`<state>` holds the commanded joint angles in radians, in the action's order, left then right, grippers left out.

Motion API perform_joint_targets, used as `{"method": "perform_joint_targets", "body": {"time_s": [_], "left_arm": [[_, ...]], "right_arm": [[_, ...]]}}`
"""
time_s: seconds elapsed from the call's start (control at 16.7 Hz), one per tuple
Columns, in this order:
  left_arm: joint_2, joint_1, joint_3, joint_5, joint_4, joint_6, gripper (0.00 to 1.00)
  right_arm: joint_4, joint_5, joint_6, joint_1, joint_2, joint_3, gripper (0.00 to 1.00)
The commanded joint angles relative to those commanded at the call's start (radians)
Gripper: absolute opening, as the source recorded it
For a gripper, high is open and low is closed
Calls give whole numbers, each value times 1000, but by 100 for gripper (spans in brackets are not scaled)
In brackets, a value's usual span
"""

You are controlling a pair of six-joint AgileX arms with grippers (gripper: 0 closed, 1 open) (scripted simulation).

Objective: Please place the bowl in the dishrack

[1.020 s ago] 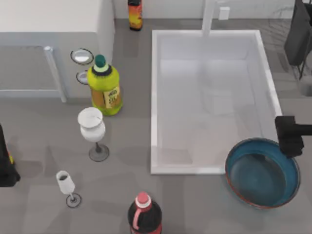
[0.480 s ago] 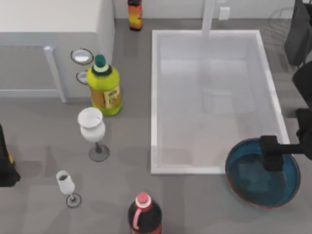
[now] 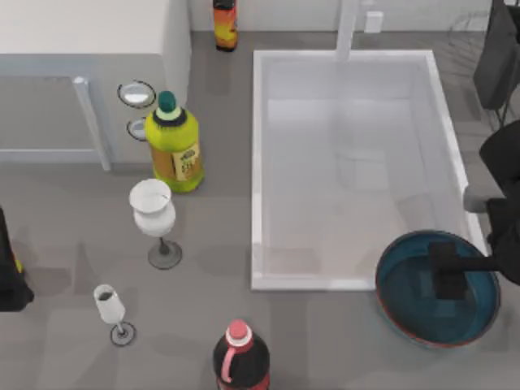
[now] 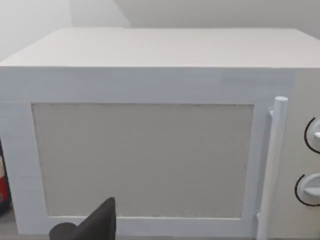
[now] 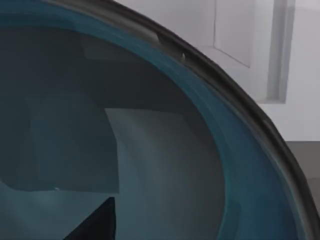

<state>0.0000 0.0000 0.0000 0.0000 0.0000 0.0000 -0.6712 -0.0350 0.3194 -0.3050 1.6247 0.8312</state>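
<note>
Top view: right gripper over the teal inside of the bowl, finger state impossible to tell. Bowl at near right of table, just beside the near right corner of the white sink. Left arm parked at left edge.

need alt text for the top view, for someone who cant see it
Seen from above, the right end effector hangs over a teal-blue bowl on the grey counter at the near right corner of a white sink. To the left stand a yellow-green bottle, two white wine glasses and a dark red-capped bottle, with a white microwave at the far left.
</note>
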Motion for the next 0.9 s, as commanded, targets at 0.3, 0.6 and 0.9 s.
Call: {"method": "perform_joint_targets", "body": {"time_s": [0.3, 0.6, 0.9], "left_arm": [[0, 0, 0, 0, 0, 0, 100], [0, 0, 0, 0, 0, 0, 100], [0, 0, 0, 0, 0, 0, 100]], "right_arm": [[0, 0, 0, 0, 0, 0, 62], [0, 0, 0, 0, 0, 0, 25], [0, 0, 0, 0, 0, 0, 0]]}}
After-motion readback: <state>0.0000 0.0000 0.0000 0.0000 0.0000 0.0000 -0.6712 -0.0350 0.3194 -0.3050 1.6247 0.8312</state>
